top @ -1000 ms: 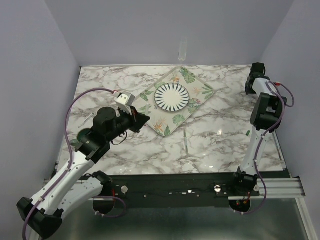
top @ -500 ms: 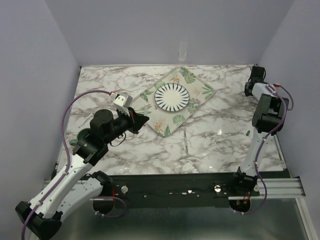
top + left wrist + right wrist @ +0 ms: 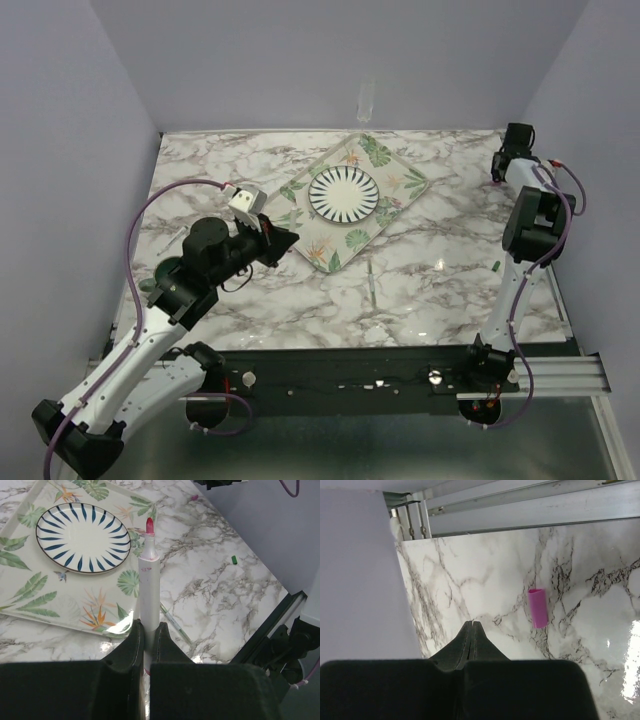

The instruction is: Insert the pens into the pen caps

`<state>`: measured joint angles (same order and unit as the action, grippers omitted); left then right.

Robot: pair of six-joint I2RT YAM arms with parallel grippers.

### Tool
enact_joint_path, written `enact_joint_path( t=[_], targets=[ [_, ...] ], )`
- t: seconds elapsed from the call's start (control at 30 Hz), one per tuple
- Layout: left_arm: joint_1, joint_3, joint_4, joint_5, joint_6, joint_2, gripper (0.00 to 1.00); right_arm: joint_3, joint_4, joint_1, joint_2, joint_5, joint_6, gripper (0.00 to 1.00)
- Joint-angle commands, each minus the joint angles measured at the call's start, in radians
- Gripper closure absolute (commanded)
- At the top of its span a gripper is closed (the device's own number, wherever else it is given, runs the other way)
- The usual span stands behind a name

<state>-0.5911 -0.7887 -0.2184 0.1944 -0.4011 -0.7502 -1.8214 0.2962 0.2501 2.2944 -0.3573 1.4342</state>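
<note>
L gripper (image 3: 148,630) clamps pen (image 3: 149,575) at tray (image 3: 35,607) edge; R gripper (image 3: 472,626) fully closed, empty, near cap (image 3: 537,608), far from tray.

Uncapped white pen (image 3: 149,580), red tip bare, clamped in the left gripper (image 3: 148,631), tip toward the tray (image 3: 30,605); slim pen (image 3: 175,622) flat on the table (image 3: 215,595) beside the tray; green cap (image 3: 233,559) and magenta cap (image 3: 537,608) lying loose, well apart.

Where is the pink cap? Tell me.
In the right wrist view the pink cap lies on the marble table, right of centre, apart from the right gripper.
</note>
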Motion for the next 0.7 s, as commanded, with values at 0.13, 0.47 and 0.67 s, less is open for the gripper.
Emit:
enact_joint_path(
  t=[0.13, 0.47, 0.67],
  targets=[
    [0.002, 0.006, 0.014, -0.013, 0.008, -0.005, 1.0, -0.006, 0.132, 0.005, 0.059, -0.038, 0.101, 0.99],
    [0.002, 0.003, 0.007, -0.039, 0.019, -0.001, 1.0, -0.01, 0.176, 0.025, 0.043, -0.086, 0.104, 0.99],
    [0.002, 0.003, 0.008, -0.046, 0.022, -0.001, 1.0, -0.035, 0.225, 0.025, 0.056, -0.089, 0.127, 0.99]
  ],
)
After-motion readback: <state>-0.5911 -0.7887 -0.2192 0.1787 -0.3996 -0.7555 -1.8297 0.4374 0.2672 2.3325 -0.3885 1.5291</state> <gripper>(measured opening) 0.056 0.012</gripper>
